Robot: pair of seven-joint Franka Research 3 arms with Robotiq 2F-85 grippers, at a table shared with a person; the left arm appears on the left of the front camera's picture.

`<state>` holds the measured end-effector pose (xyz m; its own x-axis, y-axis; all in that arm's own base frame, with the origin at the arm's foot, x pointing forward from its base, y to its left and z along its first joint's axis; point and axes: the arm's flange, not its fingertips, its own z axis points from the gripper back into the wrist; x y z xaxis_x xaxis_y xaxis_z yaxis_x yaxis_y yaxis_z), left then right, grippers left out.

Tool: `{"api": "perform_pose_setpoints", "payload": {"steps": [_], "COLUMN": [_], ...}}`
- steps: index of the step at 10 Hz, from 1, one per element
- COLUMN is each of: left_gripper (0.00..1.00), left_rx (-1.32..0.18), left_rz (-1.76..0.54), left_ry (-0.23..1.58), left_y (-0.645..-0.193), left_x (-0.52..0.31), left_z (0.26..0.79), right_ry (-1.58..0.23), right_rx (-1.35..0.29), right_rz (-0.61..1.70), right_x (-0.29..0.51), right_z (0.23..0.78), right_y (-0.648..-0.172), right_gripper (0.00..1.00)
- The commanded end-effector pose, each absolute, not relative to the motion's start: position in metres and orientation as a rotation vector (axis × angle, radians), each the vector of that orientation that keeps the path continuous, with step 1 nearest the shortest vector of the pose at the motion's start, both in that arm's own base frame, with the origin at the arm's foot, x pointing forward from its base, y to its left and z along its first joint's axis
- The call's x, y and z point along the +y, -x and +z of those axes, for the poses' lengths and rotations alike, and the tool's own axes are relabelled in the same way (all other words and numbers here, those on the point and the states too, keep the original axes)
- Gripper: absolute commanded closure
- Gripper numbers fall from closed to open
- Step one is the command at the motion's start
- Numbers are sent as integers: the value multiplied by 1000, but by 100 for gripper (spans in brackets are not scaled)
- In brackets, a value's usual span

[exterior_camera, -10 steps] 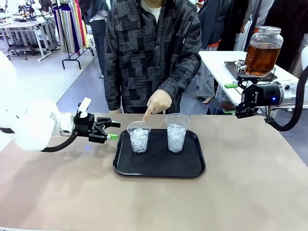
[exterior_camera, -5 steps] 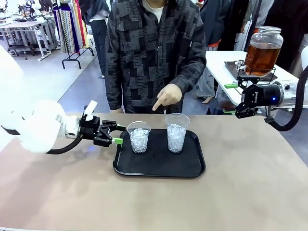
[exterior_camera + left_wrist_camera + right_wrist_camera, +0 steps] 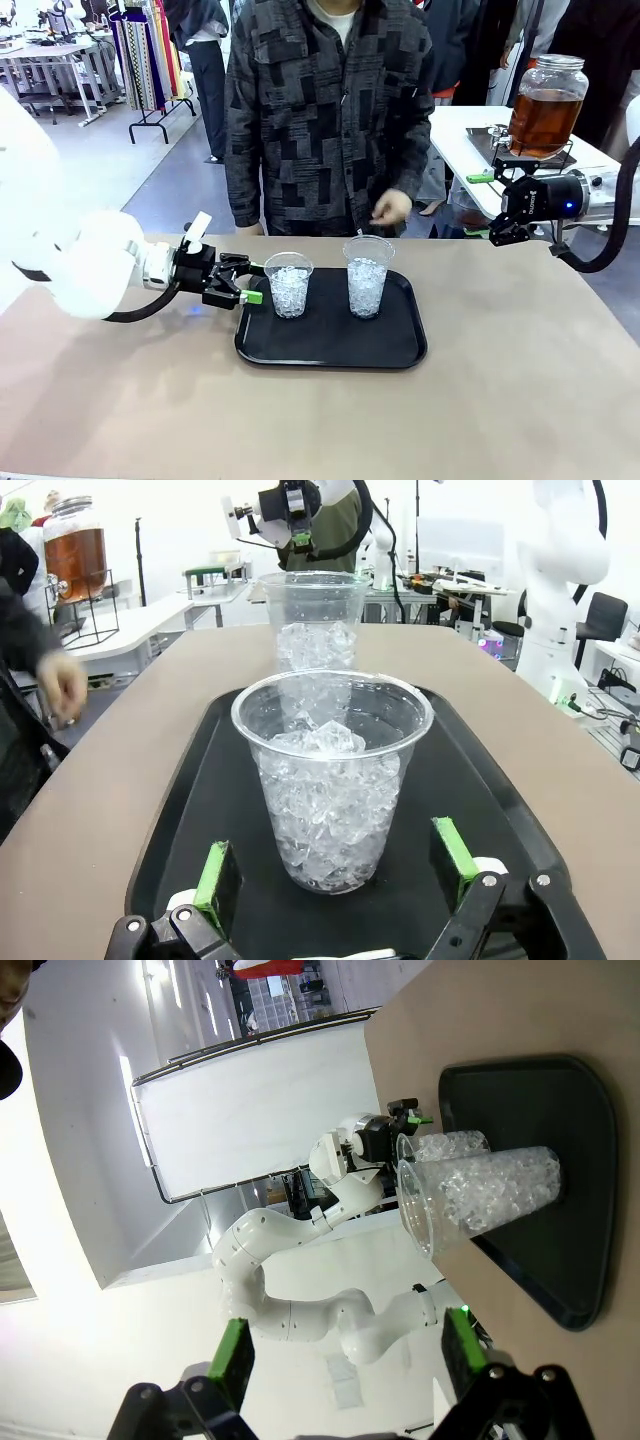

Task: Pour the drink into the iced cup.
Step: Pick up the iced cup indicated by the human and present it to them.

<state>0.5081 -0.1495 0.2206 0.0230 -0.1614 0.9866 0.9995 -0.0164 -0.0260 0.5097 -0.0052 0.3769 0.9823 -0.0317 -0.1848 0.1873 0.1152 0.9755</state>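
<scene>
Wide open and empty, the left hand (image 3: 250, 283) lies level just short of the shorter upright clear plastic cup of ice (image 3: 289, 285), which stands dead ahead on the black plastic tray (image 3: 330, 352), while the amber drink in its large lidded glass jar (image 3: 544, 118) stands beyond the equally open, empty right hand (image 3: 481, 205).

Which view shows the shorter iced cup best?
The left wrist view: the shorter cup stands large, just ahead of the open left fingers. The front view shows it small on the tray; the right wrist view shows it sideways, partly behind the taller cup.
</scene>
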Motion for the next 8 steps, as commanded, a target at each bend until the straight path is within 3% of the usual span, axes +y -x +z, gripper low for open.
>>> {"api": "perform_pose_setpoints", "payload": {"steps": [1, 8], "left_gripper": [0, 0], "left_rx": [-1098, -1141], "left_rz": [-1267, -1267], "left_ry": [1089, 1074], "left_y": [-513, -512], "left_x": [-160, -171], "left_z": [217, 214], "right_ry": [-1445, -1445], "right_rx": [122, 122], "right_rz": [-162, -162], "right_x": [-5, -5], "right_z": [378, 378], "right_y": [-511, -511], "right_gripper": [0, 0]}}
